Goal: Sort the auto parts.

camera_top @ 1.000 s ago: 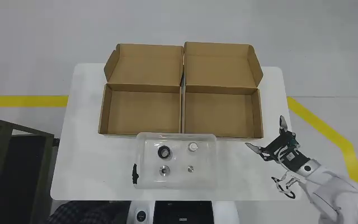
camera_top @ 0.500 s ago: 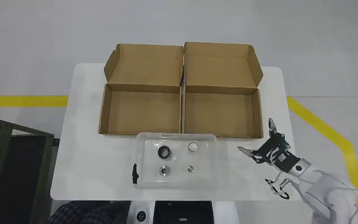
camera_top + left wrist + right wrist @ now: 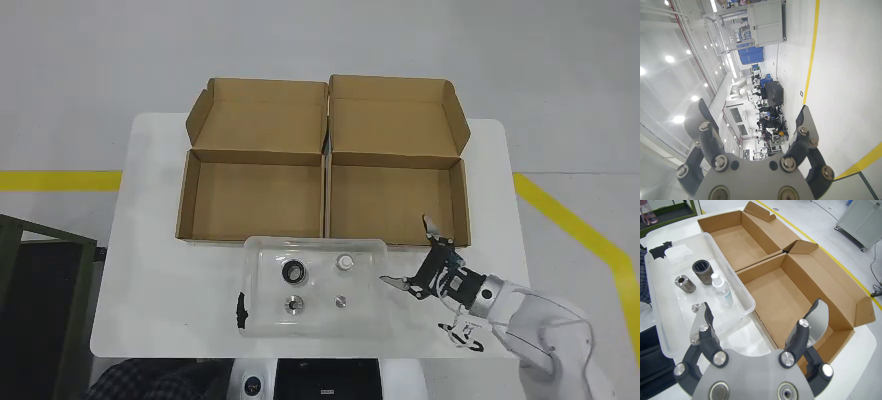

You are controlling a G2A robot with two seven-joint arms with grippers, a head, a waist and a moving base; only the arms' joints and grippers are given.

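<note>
A clear plastic tray [image 3: 368, 312] at the table's front holds a black bearing sleeve [image 3: 293, 271], a steel cylinder [image 3: 292, 305], a small spray bottle [image 3: 344, 263] and a small bolt [image 3: 341, 300]. My right gripper [image 3: 405, 250] hangs open just past the tray's right end, near the right box's front wall. In its wrist view the right gripper [image 3: 761, 304] spans the tray's rim [image 3: 748, 298], with the bolt [image 3: 694, 308] by one fingertip, and the bottle [image 3: 722, 290], sleeve [image 3: 702, 271] and cylinder [image 3: 685, 284] beyond. My left gripper [image 3: 753, 108] is open, empty and faces the room.
Two open cardboard boxes, the left [image 3: 250, 200] and the right [image 3: 395, 205], sit side by side behind the tray with their lids folded back. A black scrap [image 3: 240, 310] clings to the tray's left end. Bare white table [image 3: 150, 250] lies left of the boxes.
My right arm has moved left from the table's right edge to the tray's right end. Its gripper stayed open. Tray, parts and boxes have not moved.
</note>
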